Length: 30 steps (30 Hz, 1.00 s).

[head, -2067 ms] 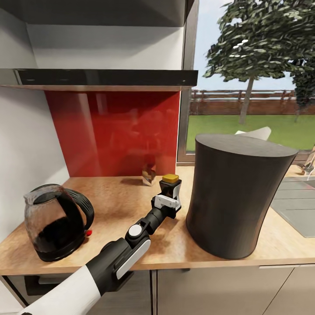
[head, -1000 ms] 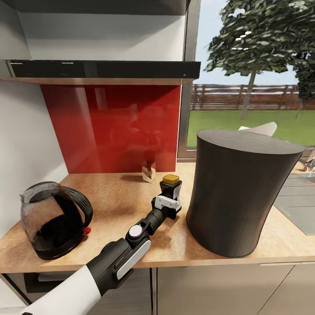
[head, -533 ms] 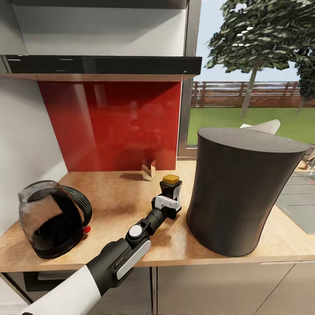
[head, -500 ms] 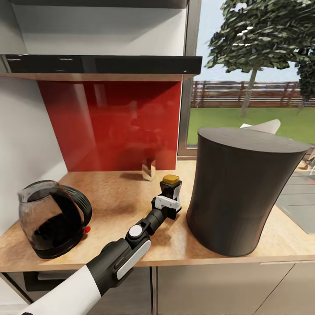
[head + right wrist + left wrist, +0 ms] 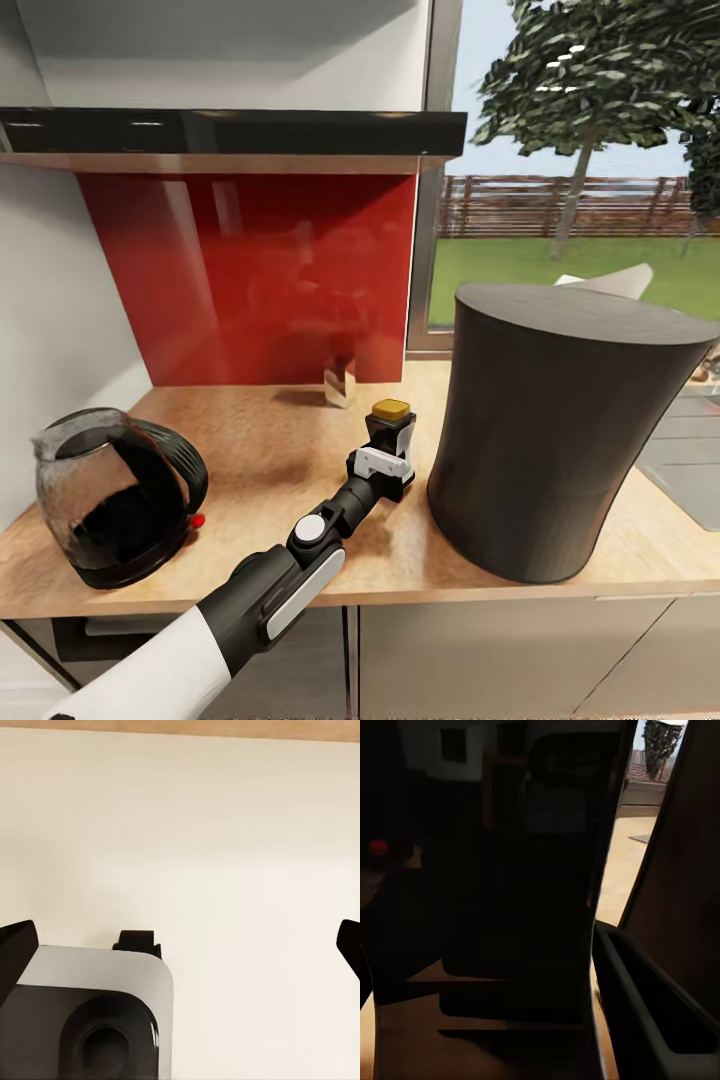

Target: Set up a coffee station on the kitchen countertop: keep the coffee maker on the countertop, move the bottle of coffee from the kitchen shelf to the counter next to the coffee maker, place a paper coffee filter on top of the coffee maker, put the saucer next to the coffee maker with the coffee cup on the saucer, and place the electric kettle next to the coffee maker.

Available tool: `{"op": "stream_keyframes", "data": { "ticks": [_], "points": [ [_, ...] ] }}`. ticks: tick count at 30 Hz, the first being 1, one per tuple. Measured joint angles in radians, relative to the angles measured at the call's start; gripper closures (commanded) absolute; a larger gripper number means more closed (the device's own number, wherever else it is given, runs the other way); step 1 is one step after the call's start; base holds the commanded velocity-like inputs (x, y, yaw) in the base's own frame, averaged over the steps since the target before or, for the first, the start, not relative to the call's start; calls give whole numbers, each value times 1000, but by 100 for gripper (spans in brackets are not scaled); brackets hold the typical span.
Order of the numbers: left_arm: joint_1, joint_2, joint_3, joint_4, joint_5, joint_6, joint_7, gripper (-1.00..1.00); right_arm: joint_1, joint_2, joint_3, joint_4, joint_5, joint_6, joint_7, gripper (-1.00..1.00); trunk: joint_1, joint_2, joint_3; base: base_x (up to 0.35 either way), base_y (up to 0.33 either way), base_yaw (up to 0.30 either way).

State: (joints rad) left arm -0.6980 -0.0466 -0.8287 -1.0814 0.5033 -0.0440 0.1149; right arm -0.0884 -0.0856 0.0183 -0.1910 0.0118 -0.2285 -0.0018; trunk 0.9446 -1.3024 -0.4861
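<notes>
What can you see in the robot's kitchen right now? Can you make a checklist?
Surface: wooden countertop, bare at the middle.
Job's things: coffee jar with yellow lid, beside the coffee maker; kettle at the left end.
Clutter: small glass by the red wall.
Grippers: left gripper shut on the jar; right gripper, fingers spread apart.
Cables: nothing seen.
Surroundings: window, tree, lawn, fence; sink at right.
</notes>
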Motion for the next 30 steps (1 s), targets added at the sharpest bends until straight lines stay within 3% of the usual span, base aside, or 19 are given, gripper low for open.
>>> {"op": "stream_keyframes", "data": {
  "ticks": [30],
  "points": [
    [-1, 0, 1, -33, -5, -1, 1, 100, 0, 0, 0, 0, -1, 0, 0, -100, 0, 0, -37, 0, 0, 0]
  ]
}}
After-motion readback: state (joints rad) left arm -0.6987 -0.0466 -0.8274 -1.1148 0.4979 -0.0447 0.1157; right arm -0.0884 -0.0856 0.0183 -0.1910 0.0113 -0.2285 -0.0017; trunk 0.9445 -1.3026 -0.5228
